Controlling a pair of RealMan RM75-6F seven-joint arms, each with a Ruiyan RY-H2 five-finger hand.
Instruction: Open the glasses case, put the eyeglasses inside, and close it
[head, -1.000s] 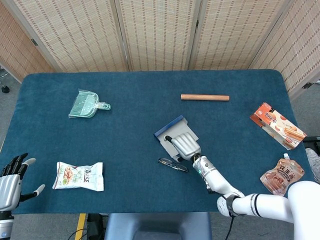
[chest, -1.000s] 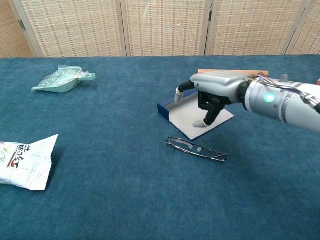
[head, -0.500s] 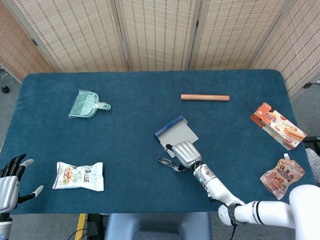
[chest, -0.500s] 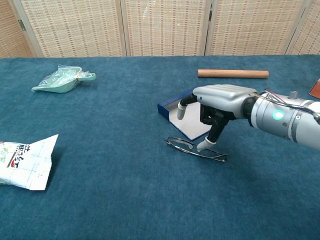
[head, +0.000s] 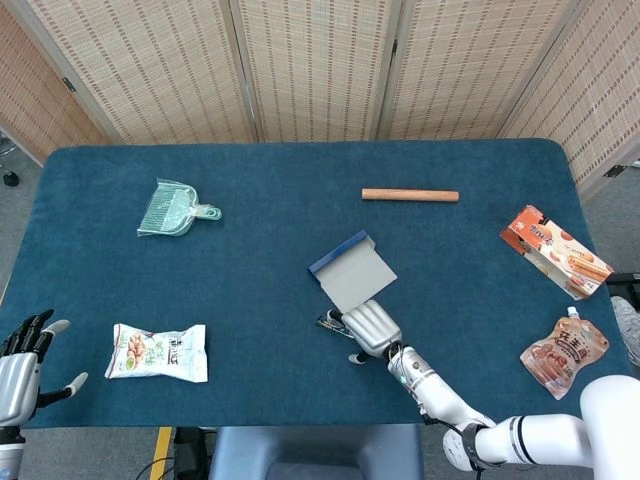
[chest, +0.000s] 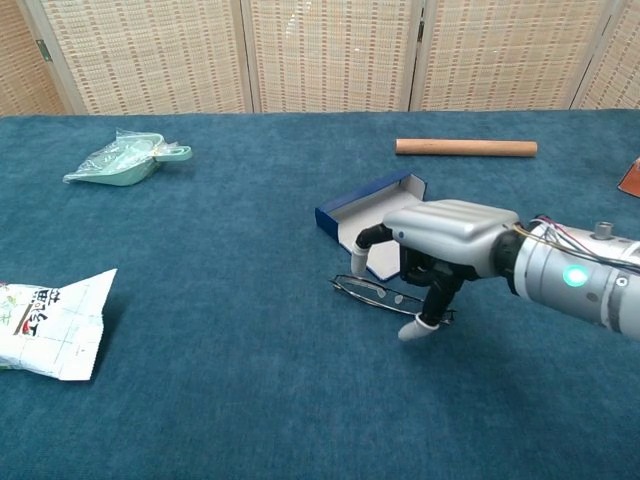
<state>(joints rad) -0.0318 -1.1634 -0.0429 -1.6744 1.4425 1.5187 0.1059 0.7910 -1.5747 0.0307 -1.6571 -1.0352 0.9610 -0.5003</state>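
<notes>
The glasses case (head: 350, 272) lies open in the middle of the table, blue outside and grey inside, and nothing lies in it (chest: 372, 212). Just in front of it the black-framed eyeglasses (chest: 375, 292) lie folded on the cloth. My right hand (chest: 440, 245) hovers right over them, thumb on the near side and one fingertip (chest: 415, 330) down on the far side; the frame still rests on the table. In the head view the hand (head: 368, 328) hides most of the eyeglasses (head: 328, 321). My left hand (head: 20, 365) stays at the near left corner with its fingers spread and holds nothing.
A green dustpan (head: 172, 210) lies far left and a snack packet (head: 158, 352) near left. Behind the case lies a wooden rod (head: 410, 195). An orange box (head: 555, 250) and a red pouch (head: 563, 352) sit at the right edge.
My right hand has come back off the open case toward me and lowered over the eyeglasses, leaving the case uncovered. The left hand has stayed at the corner.
</notes>
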